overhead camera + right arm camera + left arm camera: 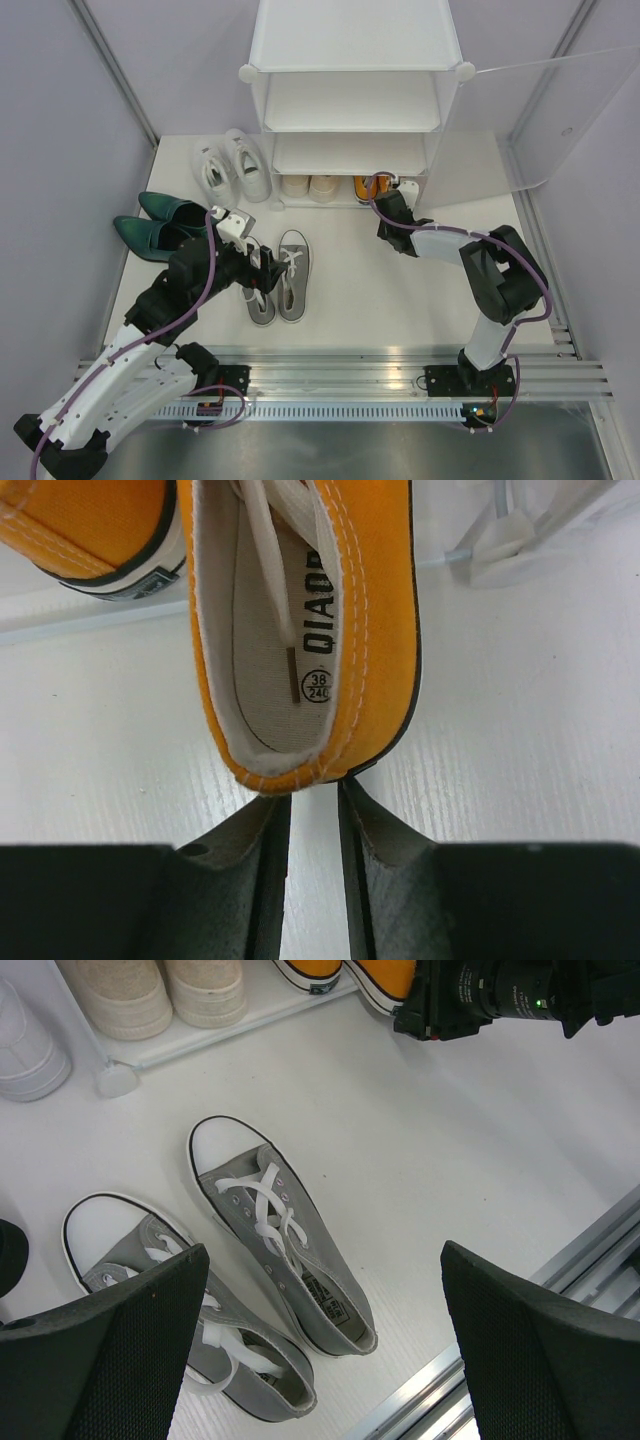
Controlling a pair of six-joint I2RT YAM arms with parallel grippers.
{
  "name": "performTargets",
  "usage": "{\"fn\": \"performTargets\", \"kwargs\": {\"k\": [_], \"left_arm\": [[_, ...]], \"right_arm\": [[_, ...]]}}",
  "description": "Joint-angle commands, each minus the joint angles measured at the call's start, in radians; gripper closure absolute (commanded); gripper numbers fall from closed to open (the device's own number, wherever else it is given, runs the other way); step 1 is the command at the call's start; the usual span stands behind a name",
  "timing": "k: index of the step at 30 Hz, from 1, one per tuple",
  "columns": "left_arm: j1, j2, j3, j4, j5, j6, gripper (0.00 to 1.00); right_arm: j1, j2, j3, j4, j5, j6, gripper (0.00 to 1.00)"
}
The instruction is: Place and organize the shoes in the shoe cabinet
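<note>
- White tabletop (400,290) fronting cabinet (355,35): orange shoe (370,630) lies lengthwise into its bottom shelf, heel at right claw (314,800).
- Right claw barely parted, empty (heel just ahead).
- Left claw (320,1260) wide, empty.

both arms wear white shells on the long links and black housings at the joints. a purple cable (213,255) runs along the left arm (120,375) and the right arm (487,340). the left jaws are broad, black and finely dimpled; the right jaws are smooth dark wedges. a green light (540,1002) glows on the right wrist, at one o'clock in the left wrist view.
</note>
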Motion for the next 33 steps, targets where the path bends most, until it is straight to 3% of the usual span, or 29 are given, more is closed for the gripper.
{"fn": "performTargets", "kwargs": {"k": [1, 33], "left_arm": [[-0.004, 0.002, 0.038, 0.017, 0.007, 0.016, 0.0], [-0.004, 0.016, 0.037, 0.015, -0.001, 0.019, 0.0]], "right_arm": [[-0.015, 0.008, 0.04, 0.149, -0.004, -0.026, 0.71], [-0.082, 0.045, 0.12, 0.202, -0.002, -0.102, 0.71]]}}
